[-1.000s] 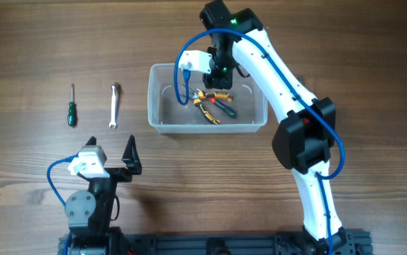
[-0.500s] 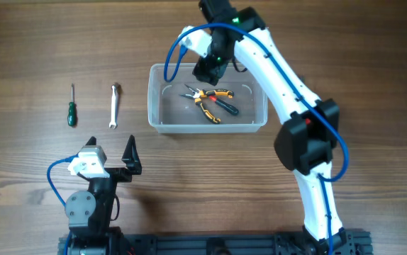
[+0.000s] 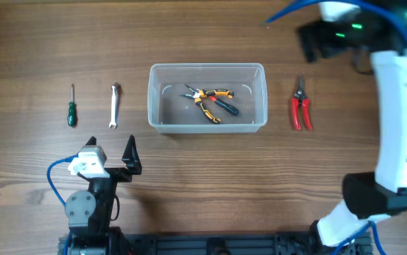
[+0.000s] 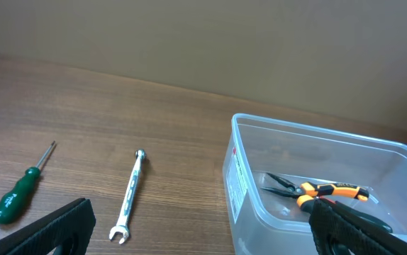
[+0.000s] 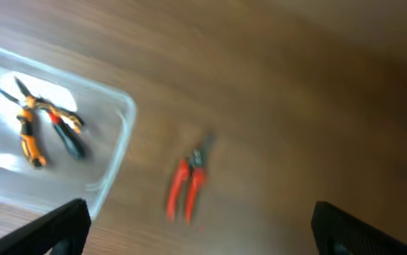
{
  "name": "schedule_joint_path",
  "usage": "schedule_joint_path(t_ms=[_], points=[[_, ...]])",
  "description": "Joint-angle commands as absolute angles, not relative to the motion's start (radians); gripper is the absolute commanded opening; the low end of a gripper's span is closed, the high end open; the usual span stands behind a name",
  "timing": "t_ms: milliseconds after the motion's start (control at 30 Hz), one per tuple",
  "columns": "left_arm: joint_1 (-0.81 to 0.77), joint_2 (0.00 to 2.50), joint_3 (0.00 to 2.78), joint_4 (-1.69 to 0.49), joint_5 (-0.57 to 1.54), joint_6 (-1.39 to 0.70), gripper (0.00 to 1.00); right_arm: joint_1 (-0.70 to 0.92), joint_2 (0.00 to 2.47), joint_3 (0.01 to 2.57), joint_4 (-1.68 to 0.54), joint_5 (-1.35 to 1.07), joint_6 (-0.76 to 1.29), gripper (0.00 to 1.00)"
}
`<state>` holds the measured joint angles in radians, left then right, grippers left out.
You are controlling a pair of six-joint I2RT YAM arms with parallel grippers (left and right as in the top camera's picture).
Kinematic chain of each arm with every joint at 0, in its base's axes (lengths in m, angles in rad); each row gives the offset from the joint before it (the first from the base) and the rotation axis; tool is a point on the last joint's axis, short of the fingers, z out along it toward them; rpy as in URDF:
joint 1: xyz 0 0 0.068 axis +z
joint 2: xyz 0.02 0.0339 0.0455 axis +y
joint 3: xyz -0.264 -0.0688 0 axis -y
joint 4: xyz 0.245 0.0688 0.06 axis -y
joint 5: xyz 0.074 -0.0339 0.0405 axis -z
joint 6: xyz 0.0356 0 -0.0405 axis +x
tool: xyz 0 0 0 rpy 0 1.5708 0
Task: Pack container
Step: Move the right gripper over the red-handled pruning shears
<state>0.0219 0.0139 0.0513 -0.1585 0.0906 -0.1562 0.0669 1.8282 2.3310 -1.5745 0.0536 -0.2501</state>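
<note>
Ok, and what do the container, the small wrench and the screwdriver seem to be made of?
Container: probably clear plastic with a glossy finish, since the pliers inside show through its wall. Wrench: looks like bare metal, silvery and bright all over. Screwdriver: the green handle is likely plastic. The thin dark shaft is probably metal, but it is too small to be sure.

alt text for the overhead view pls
A clear container in the middle holds pliers. Left of it lie a wrench and a green screwdriver; right of it, red cutters. The left gripper rests open near the front edge, and the right arm, blurred, runs up the right side.
</note>
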Motion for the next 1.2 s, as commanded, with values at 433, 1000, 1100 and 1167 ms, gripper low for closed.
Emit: schedule_joint_path(t_ms=[433,1000,1100,1167], points=[[0.029,0.007,0.045,-0.158,0.088,-0.169,1.0,-0.091,1.859,1.761,-1.266,-0.072,-0.181,1.0],[0.029,0.007,0.045,-0.158,0.088,-0.169,1.0,-0.12,1.86,1.401,-0.949,-0.03,-0.236,1.0],[0.029,0.007,0.045,-0.158,0.088,-0.169,1.0,-0.152,1.862,1.401,-0.942,-0.032,-0.269,1.0],[0.029,0.007,0.045,-0.158,0.088,-0.169,1.0,-0.17,1.863,1.401,-0.94,-0.043,-0.325,0.99]])
